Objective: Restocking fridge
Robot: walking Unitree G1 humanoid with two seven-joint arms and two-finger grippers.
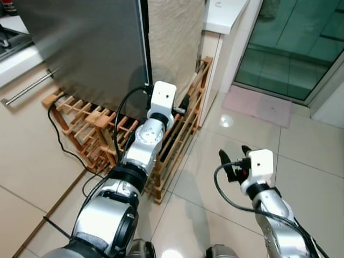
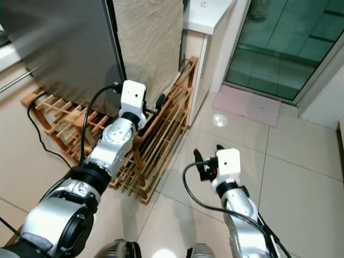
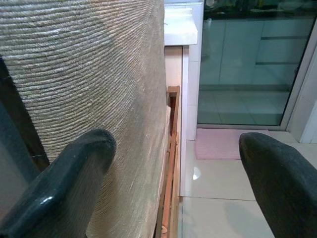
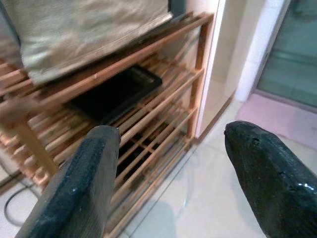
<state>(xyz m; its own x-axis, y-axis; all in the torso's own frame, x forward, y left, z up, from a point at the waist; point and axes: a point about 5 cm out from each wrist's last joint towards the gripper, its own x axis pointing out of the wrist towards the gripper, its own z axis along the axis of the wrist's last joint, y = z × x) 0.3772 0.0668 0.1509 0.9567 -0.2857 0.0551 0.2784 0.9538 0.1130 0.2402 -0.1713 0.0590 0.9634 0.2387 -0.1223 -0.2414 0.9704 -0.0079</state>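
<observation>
Cable (image 1: 58, 134): trailing black across the beige tiles at far left, running toward the rack.
Rack (image 1: 88, 131): standing low and wooden on the floor, slatted, holding up the fridge and reaching past its right side toward the cabinet.
Fridge (image 1: 91, 51): sitting on the rack, grey door facing left, door edge closing flush against the body; side panel wearing a beige woven cover (image 3: 99, 74).
Left gripper (image 3: 178, 183): reaching forward at the fridge's front right corner, just beside the woven cover, hovering over the rack's right end; jaws standing wide apart, gripping nothing.
Tray (image 4: 116, 94): lying dark and flat on a lower slatted shelf of the rack, under the fridge.
Cabinet (image 1: 220, 32): standing white just right of the rack, white top showing.
Right gripper (image 1: 232, 161): hanging over bare floor tiles, well apart from the fridge, pointing toward the rack's end; jaws spread open, holding nothing.
Mat (image 1: 257, 105): lying pink on the floor before the glass door.
Glass door (image 1: 293, 45): showing green-tinted at far right.
</observation>
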